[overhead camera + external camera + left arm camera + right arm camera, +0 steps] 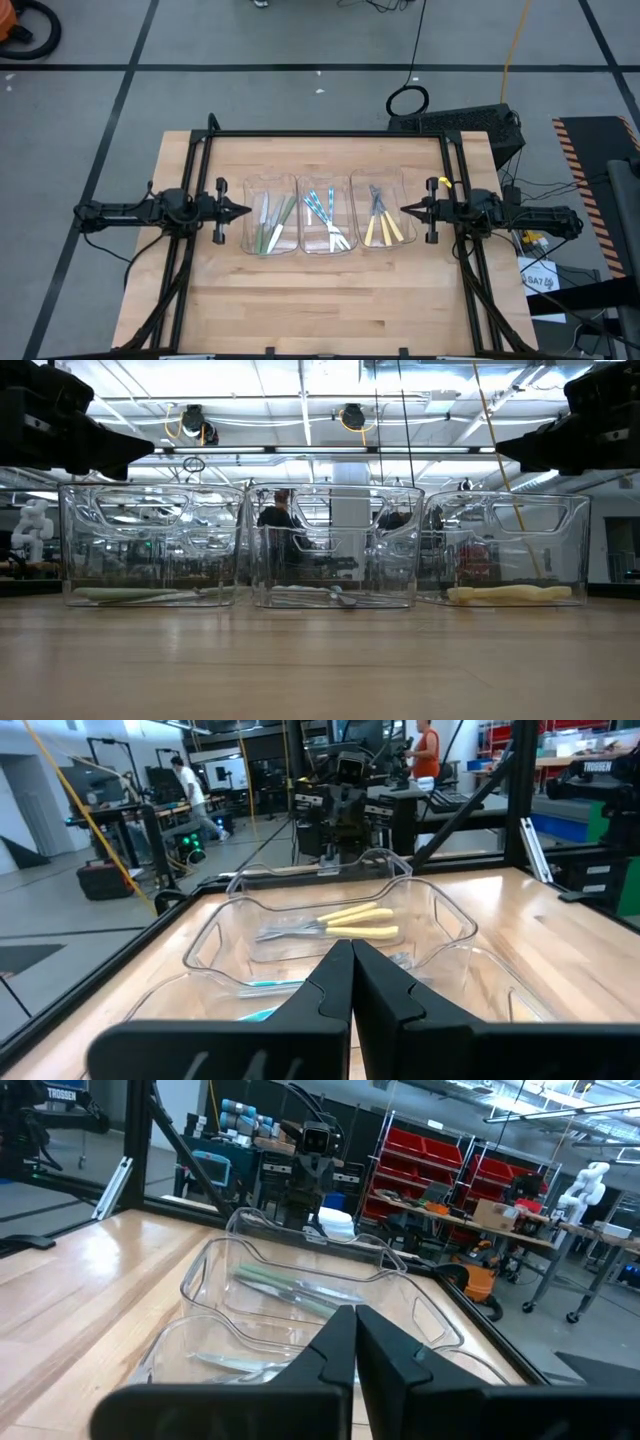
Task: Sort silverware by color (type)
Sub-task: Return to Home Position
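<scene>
Three clear bins stand in a row at the table's middle. The left bin (pixel 268 226) holds green-handled silverware (pixel 272 225). The middle bin (pixel 324 226) holds light-blue-handled silverware (pixel 322 210). The right bin (pixel 382 222) holds yellow-handled silverware (pixel 386 230), which also shows in the left wrist view (pixel 355 920). My left gripper (pixel 246 211) is shut and empty, raised just left of the left bin. My right gripper (pixel 404 210) is shut and empty, raised just right of the right bin.
A black frame (pixel 325 135) runs along the table's far edge and sides. Bare wood (pixel 320 310) lies between the bins and the near edge. People and shop gear stand in the room beyond the table.
</scene>
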`<control>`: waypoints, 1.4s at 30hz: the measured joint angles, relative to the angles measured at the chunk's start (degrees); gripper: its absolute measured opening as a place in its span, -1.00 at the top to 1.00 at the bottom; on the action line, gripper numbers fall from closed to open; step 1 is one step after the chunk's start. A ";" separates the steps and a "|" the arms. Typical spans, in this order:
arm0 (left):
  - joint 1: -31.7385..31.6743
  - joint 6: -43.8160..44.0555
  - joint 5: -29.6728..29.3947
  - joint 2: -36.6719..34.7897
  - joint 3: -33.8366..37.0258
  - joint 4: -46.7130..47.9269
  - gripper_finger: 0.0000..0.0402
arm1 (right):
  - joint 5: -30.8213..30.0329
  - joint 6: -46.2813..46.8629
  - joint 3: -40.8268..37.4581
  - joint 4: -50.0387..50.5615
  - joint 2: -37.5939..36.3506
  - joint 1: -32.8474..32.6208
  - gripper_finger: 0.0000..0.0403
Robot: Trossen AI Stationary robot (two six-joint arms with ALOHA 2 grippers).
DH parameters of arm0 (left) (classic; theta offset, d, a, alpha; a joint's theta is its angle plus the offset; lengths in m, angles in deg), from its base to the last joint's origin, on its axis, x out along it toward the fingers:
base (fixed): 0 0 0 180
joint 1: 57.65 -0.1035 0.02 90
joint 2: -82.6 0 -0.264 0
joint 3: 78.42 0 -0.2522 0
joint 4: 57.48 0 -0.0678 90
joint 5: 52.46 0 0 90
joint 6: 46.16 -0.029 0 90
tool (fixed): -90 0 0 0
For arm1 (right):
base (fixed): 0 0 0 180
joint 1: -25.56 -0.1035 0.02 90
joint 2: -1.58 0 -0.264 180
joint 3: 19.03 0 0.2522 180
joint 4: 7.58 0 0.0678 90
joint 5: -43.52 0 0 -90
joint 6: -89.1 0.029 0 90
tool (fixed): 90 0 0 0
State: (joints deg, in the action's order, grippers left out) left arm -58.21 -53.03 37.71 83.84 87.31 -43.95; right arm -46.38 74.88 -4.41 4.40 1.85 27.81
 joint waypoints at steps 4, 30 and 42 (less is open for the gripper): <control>0.00 1.01 -0.21 0.00 0.00 0.00 0.97 | -0.02 0.00 0.00 -0.02 0.00 0.00 0.96; 0.00 2.88 -0.46 0.00 0.00 0.00 0.97 | -0.02 0.00 0.00 -0.07 0.00 0.00 0.96; 0.00 2.88 -0.53 0.00 -0.02 0.00 0.97 | -0.02 0.00 0.00 -0.09 0.02 0.00 0.96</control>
State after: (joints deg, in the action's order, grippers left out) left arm -58.21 -50.15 37.18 83.84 87.29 -43.95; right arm -46.40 74.88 -4.41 4.31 1.87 27.81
